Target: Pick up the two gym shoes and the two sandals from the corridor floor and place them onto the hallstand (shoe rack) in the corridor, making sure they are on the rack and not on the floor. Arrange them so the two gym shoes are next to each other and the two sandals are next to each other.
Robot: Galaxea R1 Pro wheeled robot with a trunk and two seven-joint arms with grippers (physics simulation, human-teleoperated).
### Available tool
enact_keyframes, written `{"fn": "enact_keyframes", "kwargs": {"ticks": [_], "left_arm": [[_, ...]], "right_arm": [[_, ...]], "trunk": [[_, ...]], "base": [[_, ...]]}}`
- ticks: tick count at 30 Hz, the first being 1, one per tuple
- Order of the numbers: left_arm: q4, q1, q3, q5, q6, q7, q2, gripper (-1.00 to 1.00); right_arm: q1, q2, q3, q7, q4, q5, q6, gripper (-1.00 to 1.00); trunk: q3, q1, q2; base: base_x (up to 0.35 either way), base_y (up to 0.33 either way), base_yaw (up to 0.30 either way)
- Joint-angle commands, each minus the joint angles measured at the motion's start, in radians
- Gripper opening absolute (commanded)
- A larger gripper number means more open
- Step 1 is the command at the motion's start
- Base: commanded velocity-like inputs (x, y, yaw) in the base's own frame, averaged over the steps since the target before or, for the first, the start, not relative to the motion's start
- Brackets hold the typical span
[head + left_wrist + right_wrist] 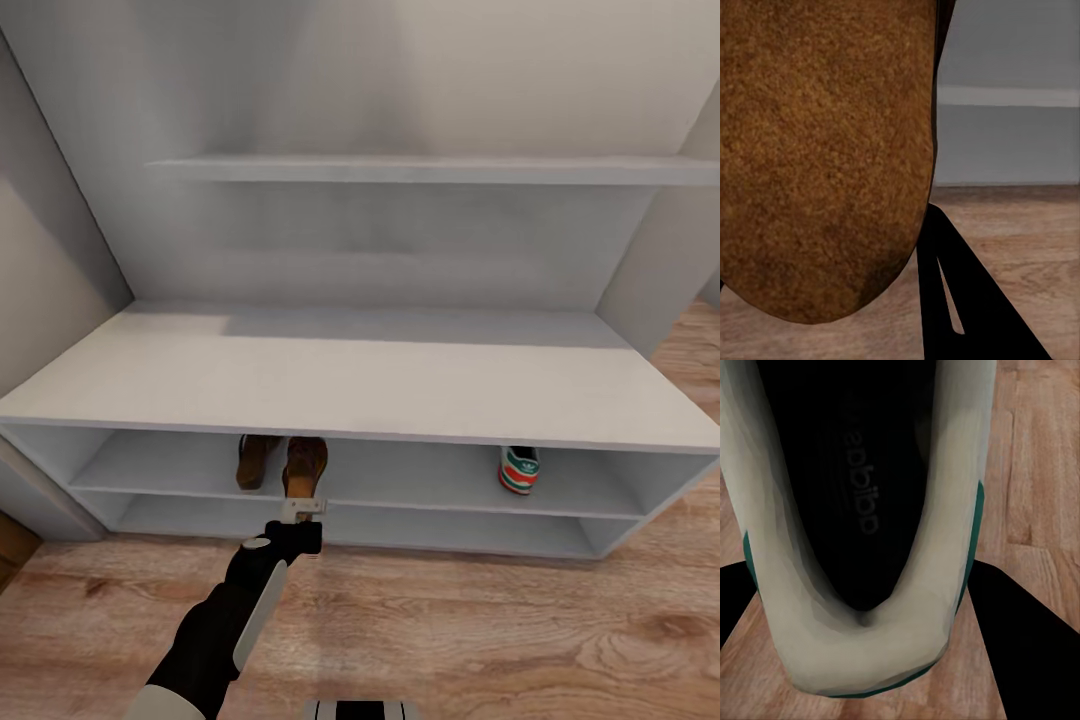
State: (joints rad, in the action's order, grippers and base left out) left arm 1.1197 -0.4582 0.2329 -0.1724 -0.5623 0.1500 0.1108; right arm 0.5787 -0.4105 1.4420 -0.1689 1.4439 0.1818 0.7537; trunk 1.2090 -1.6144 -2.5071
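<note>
Head view: two dark brown sandals (258,460) and (304,466) side by side on the upper open shelf of the hallstand (360,385), toward its left half. One gym shoe (519,469) on the same shelf level, well apart to the right, heel outward, showing green stripes and a red-orange heel. Left hand (305,508) at the front edge of that shelf, right at the heel of the right-hand sandal, black-and-white forearm reaching up from the lower left. Whether pinching the sandal or merely touching it, cannot tell from here.

Left wrist view: brown suede-like sandal surface (825,150) close against the camera, one dark finger (967,300) beside it; grip on it cannot be judged. Pale grey rack front and wood-plank corridor floor (1020,225) behind.

Right wrist view: second gym shoe (862,532) seen from above, cream upper, dark insole with lettering, teal sole edge, sitting between the two dark fingers (1020,637) of the right hand, pressed in on both sides and pinching it. Corridor floor planks beneath.

Broad top of the hallstand bare, one wall shelf (440,168) above.
</note>
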Motion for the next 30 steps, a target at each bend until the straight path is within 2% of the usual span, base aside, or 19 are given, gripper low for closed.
{"fn": "enact_keyframes", "kwargs": {"ticks": [1, 18, 25, 30], "left_arm": [[0.001, 0.000, 0.002, -0.007, -0.005, 0.008, 0.000, -1.00], [0.001, 0.000, 0.002, -0.007, -0.005, 0.008, 0.000, -1.00], [0.002, 0.000, 0.002, -0.007, -0.004, 0.008, 0.000, -1.00], [0.001, 0.000, 0.002, -0.007, -0.004, 0.008, 0.000, -1.00]], "right_arm": [[0.001, 0.000, 0.002, -0.009, 0.001, 0.010, 0.004, -1.00], [0.001, 0.000, 0.002, -0.009, 0.001, 0.010, 0.004, -1.00], [0.001, 0.000, 0.002, -0.009, 0.001, 0.010, 0.003, -1.00], [0.001, 0.000, 0.002, -0.009, 0.001, 0.010, 0.003, -1.00]], "trunk": [[0.001, 0.000, 0.000], [0.001, 0.000, 0.000], [0.001, 0.000, 0.000], [0.001, 0.000, 0.000]], "base": [[0.044, 0.000, 0.000], [0.103, 0.055, 0.000], [0.261, 0.084, 0.000], [0.053, 0.008, 0.000]]}}
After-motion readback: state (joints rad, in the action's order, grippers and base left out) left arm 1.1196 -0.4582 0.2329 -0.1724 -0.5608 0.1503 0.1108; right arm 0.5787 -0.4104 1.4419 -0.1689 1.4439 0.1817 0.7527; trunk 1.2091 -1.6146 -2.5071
